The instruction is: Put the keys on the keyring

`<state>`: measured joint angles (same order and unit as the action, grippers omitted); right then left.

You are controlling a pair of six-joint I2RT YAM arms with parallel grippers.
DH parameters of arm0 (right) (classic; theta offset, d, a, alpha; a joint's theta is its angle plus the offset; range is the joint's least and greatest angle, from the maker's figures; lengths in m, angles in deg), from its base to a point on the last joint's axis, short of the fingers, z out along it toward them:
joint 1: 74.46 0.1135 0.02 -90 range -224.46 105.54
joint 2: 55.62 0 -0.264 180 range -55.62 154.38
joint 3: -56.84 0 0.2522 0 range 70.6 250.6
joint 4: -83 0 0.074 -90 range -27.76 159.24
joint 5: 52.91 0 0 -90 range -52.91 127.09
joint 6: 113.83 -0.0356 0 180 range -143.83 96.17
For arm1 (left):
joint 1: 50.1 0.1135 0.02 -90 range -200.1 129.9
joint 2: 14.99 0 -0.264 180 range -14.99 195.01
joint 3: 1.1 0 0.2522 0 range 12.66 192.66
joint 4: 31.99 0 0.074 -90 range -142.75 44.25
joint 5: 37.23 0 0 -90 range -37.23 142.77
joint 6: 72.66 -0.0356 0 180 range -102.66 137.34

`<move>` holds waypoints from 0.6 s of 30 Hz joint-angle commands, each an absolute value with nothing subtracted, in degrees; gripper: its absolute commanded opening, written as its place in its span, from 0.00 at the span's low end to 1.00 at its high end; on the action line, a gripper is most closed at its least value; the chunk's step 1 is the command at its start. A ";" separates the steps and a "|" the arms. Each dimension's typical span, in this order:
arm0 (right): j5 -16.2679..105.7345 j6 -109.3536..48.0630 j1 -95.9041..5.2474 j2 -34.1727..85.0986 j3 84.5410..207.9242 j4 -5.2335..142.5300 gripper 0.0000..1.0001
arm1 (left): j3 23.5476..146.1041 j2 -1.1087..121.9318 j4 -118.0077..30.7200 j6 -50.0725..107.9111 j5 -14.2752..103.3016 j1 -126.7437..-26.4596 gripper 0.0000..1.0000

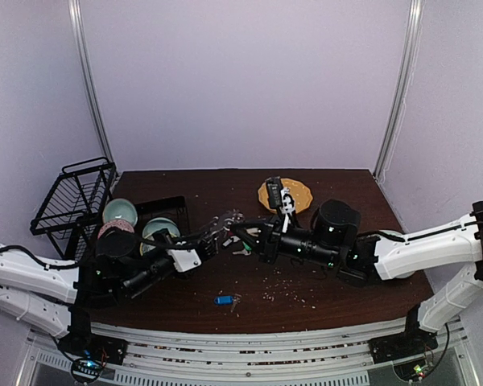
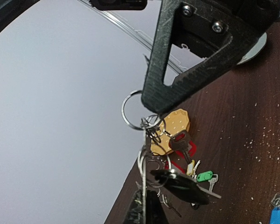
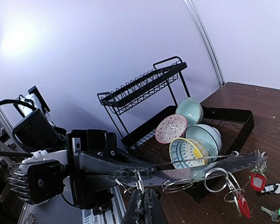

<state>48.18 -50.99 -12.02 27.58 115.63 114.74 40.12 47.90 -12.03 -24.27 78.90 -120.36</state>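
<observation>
Left gripper (image 1: 225,222) and right gripper (image 1: 253,234) nearly touching at centre of the table (image 1: 362,201), 1 blue-tagged key (image 1: 224,300) lying apart nearer the bases.

The dark brown bench (image 1: 201,185) carries a black dish rack (image 1: 72,197) at 9 o'clock and an orange plate (image 1: 299,193) at 12 o'clock. A green-tagged key (image 2: 205,176) lies near the centre, a blue-tagged key (image 1: 224,300) at 6 o'clock, with pale crumbs (image 1: 286,285) scattered beside it.
</observation>
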 commanded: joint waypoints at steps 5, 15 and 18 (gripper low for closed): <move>39.94 -47.78 -11.26 26.51 117.01 122.06 0.00 | 44.02 47.60 -16.83 -18.58 68.84 -120.59 0.00; 43.55 -36.08 -12.02 21.45 115.88 108.04 0.00 | 45.30 44.60 -21.55 -12.13 56.95 -118.55 0.60; 44.46 -32.53 -11.97 20.72 117.40 102.65 0.00 | 46.91 43.71 -24.89 -8.79 49.59 -117.00 0.72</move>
